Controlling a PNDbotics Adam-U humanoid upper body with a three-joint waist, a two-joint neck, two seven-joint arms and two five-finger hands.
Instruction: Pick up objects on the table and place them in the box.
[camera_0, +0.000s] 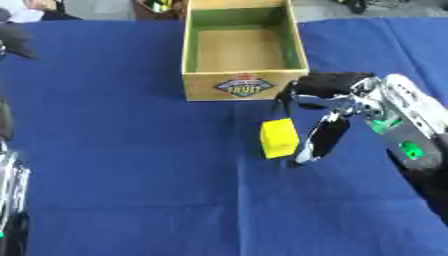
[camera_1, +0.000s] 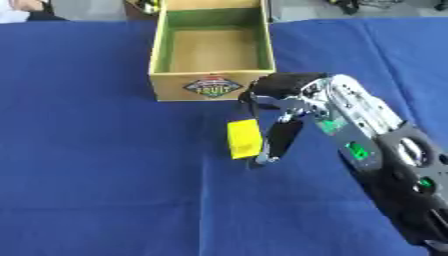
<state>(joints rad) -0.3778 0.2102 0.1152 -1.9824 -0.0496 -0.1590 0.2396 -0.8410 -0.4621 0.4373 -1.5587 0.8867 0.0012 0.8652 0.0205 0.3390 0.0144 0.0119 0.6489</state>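
Note:
A yellow block (camera_0: 279, 138) sits just in front of an open cardboard box (camera_0: 199, 80), below the box's right corner. My right hand (camera_0: 325, 95) reaches in from the right. Its fingers (camera_0: 286, 100) hover open above and behind the block. The thumb (camera_0: 317, 142) is at the block's right side. Whether the block touches the cloth I cannot tell. The box has green inner walls, a logo on its front, and nothing inside. A silver and black part of my left arm or hand (camera_0: 10, 195) shows at the lower left edge of the left eye view only.
A blue cloth (camera_1: 105, 165) covers the whole table. My left hand's dark fingers show at the far left edge. Clutter and a person's sleeve (camera_1: 13, 15) show beyond the table's far edge.

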